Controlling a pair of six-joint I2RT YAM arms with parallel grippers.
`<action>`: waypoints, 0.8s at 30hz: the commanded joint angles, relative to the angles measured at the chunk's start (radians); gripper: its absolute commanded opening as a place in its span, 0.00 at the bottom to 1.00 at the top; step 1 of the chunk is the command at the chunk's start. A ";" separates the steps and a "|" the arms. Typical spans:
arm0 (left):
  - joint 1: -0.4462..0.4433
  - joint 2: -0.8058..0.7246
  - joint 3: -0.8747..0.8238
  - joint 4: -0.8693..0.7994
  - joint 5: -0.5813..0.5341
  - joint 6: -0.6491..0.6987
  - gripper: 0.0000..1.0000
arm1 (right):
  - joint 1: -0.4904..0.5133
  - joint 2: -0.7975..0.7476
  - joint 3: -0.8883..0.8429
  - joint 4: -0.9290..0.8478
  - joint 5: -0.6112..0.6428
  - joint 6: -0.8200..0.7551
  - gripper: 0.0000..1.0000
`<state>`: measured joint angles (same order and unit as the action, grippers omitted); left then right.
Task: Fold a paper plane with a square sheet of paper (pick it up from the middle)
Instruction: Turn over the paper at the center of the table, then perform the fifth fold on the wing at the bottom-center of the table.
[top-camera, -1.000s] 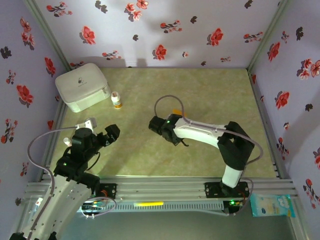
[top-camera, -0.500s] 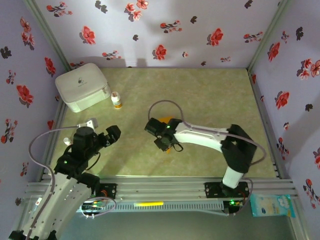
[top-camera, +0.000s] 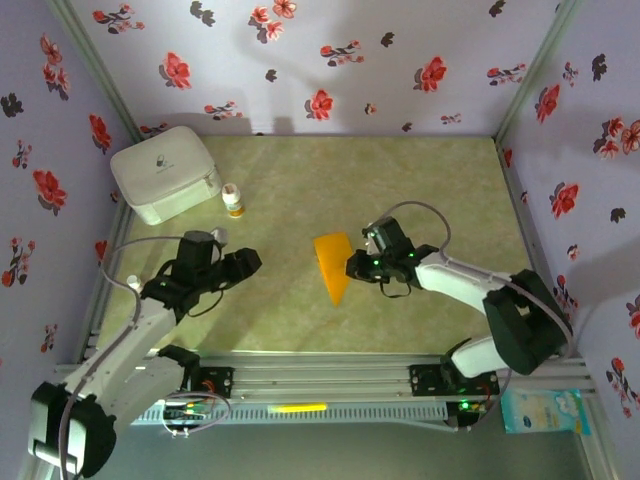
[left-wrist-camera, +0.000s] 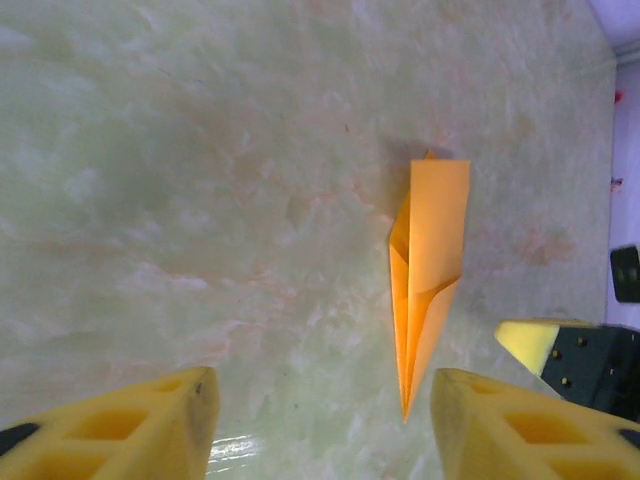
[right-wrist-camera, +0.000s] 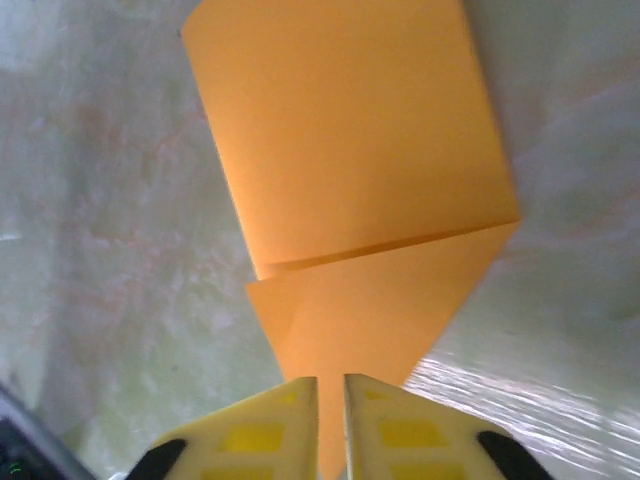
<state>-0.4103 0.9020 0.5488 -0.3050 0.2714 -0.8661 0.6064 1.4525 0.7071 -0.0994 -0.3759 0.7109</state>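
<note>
readable text: none; white box (top-camera: 165, 172) logo: illegible

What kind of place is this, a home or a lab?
Probably a lab recording booth, not a home: floral wallpaper panels box in a green tabletop, with a left arm and right arm bolted to an aluminium rail at its near edge.

The orange paper (right-wrist-camera: 350, 160) — point visible
Its narrow point is in plain view near the right tool (right-wrist-camera: 331, 390); not pinched.
</note>
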 joint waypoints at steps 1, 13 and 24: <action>-0.031 0.055 0.019 0.093 0.023 -0.037 0.52 | -0.002 0.084 0.017 0.159 -0.148 0.121 0.10; -0.076 0.120 0.045 0.088 -0.046 -0.055 0.43 | 0.000 0.234 0.022 0.187 -0.149 0.157 0.08; -0.076 0.140 0.050 0.123 -0.064 -0.080 0.41 | 0.033 0.297 0.015 0.058 -0.054 0.138 0.07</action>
<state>-0.4801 1.0351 0.5697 -0.2127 0.2268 -0.9314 0.6186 1.7050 0.7322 0.0490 -0.4931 0.8467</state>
